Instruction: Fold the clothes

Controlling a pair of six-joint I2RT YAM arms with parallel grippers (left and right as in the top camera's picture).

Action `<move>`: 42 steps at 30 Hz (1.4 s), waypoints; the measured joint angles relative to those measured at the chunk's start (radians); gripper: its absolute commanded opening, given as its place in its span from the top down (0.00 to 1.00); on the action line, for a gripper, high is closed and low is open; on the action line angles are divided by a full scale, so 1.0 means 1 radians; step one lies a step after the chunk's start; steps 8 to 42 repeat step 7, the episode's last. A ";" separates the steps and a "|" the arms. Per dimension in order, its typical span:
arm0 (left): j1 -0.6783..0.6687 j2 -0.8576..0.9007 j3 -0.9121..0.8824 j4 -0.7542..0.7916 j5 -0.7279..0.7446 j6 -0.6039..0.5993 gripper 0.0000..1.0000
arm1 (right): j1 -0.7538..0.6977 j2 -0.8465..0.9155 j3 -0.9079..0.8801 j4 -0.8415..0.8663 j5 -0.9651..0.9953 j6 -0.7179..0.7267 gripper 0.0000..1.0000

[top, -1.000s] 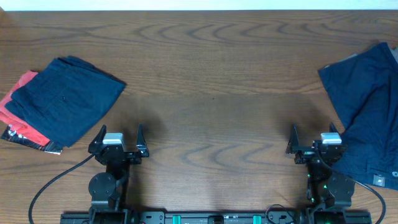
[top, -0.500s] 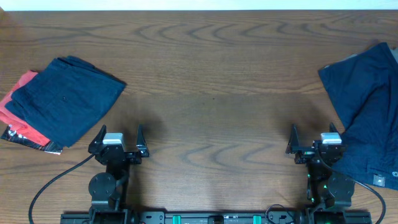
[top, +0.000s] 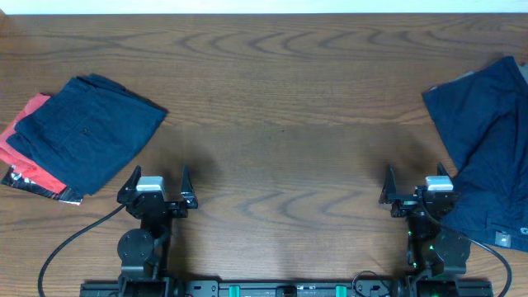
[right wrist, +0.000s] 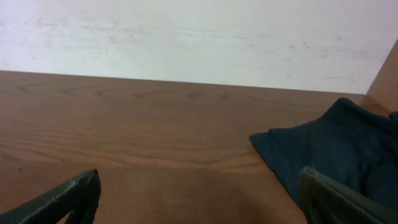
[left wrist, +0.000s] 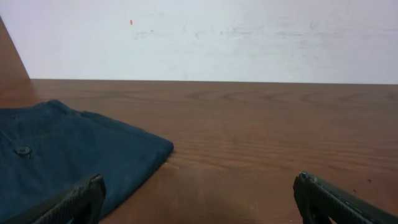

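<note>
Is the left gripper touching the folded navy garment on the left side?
Apart. The overhead view shows a strip of bare table between the left gripper and the folded navy garment.

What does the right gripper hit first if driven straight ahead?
Probably the unfolded navy shorts: on the right gripper, the outer finger lines up with their edge. Between the open fingers, only bare table shows.
</note>
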 measured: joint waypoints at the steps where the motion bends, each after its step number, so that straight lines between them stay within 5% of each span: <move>1: 0.000 0.000 0.000 0.000 0.000 0.000 0.02 | 0.000 0.000 0.000 0.000 0.000 0.000 0.01; 42: 0.000 0.000 0.000 0.000 0.000 0.000 0.02 | 0.000 0.000 0.000 0.000 0.000 0.000 0.01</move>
